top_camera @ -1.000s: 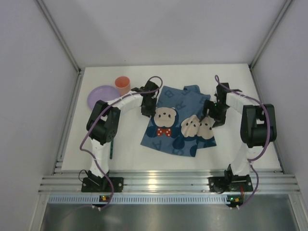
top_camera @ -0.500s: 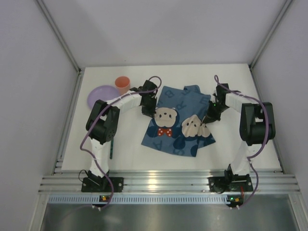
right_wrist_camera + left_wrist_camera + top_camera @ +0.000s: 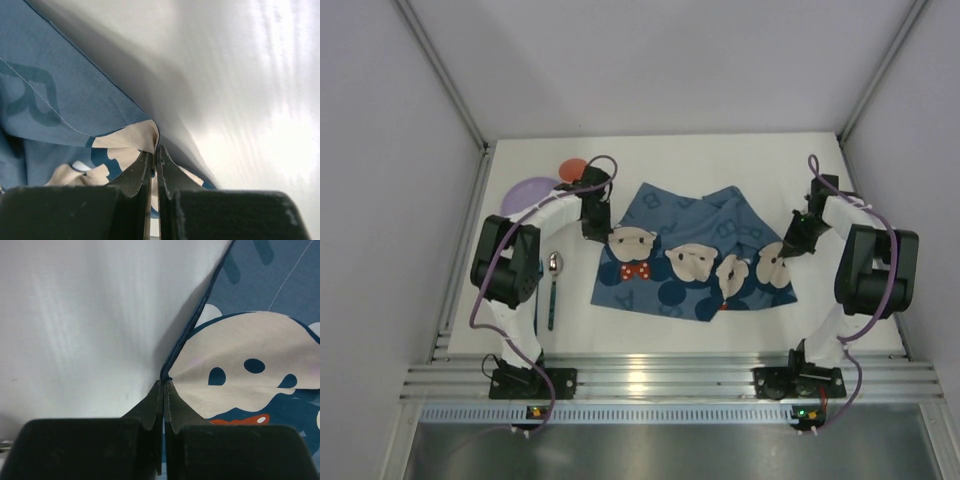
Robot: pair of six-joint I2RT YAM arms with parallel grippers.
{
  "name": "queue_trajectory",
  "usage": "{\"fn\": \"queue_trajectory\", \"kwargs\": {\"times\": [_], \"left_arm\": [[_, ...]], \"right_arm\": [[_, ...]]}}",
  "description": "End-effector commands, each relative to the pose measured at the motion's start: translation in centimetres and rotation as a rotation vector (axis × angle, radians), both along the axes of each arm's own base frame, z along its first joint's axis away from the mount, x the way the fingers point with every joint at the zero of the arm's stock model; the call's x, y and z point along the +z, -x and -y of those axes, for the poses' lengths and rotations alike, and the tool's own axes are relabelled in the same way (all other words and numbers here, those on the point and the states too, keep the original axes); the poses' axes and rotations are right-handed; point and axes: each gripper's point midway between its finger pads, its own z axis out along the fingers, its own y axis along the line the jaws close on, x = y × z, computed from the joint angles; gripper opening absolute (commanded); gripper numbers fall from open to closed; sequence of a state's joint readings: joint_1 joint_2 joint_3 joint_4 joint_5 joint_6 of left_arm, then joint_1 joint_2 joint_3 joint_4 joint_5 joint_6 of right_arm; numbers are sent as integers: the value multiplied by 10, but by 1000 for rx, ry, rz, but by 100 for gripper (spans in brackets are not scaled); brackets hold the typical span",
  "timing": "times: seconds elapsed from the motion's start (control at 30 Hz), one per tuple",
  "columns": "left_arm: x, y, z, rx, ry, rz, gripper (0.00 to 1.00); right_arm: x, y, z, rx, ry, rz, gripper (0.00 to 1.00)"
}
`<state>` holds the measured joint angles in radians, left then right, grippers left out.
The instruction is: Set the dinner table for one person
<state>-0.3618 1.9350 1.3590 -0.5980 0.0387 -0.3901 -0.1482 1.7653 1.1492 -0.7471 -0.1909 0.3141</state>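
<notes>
Pinching the left edge of a blue bear-print cloth [image 3: 690, 225] with the left tool [image 3: 601, 236], tips pressed tight together on the hem. Showing the same in the left wrist view: black tips of the tool [image 3: 164, 385] meeting right at the dark edge of the cloth [image 3: 280, 305], beside a cream bear face with a red bow below it.

Gripping the opposite, right edge with the right tool [image 3: 788, 250], likewise clamped on fabric. Catching a small fold of blue and cream cloth [image 3: 45, 85] between the tips of that tool [image 3: 154, 152], lifted slightly off the surface.

Lying spread between the two tools across the middle of the white counter [image 3: 670, 160], four bear faces in a row, bunching a little toward the right.

Spanning from the arm bases to the back wall, matte and plain in both wrist views [image 3: 75, 315] [image 3: 240, 75]. Also carrying, at its far left, a purple plate [image 3: 525, 192], an orange cup [image 3: 572, 167] just beside it and partly hidden behind the left arm, and a spoon [image 3: 551, 292] lying near the left arm, apart from the cloth.
</notes>
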Motion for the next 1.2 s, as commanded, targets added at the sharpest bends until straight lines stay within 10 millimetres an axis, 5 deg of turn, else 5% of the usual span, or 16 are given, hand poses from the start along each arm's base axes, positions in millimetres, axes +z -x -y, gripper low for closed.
{"fn": "queue_trajectory", "kwargs": {"times": [0.0, 0.27, 0.53, 0.83, 0.9, 0.97, 1.07, 1.17], "left_arm": [[25, 0, -41, 74, -73, 66, 0], [22, 24, -88, 221, -163, 40, 0], [12, 58, -87, 372, -144, -64, 0], [15, 56, -84, 326, -175, -66, 0], [19, 57, -84, 335, -177, -74, 6], [26, 66, -86, 373, -178, -99, 37], [43, 76, -86, 412, -146, -80, 70], [64, 75, -88, 423, -130, -35, 73]], "right_arm": [[12, 16, 30, -39, 109, -9, 0], [16, 44, 57, -120, 263, -109, 0], [22, 75, 49, -182, 253, -137, 0], [5, 62, 50, -132, 243, -132, 2], [7, 55, 50, -129, 237, -122, 37], [14, 45, 49, -129, 224, -79, 74], [28, 31, 46, -109, 202, -19, 93], [39, 26, 47, -103, 215, 19, 96]]}}
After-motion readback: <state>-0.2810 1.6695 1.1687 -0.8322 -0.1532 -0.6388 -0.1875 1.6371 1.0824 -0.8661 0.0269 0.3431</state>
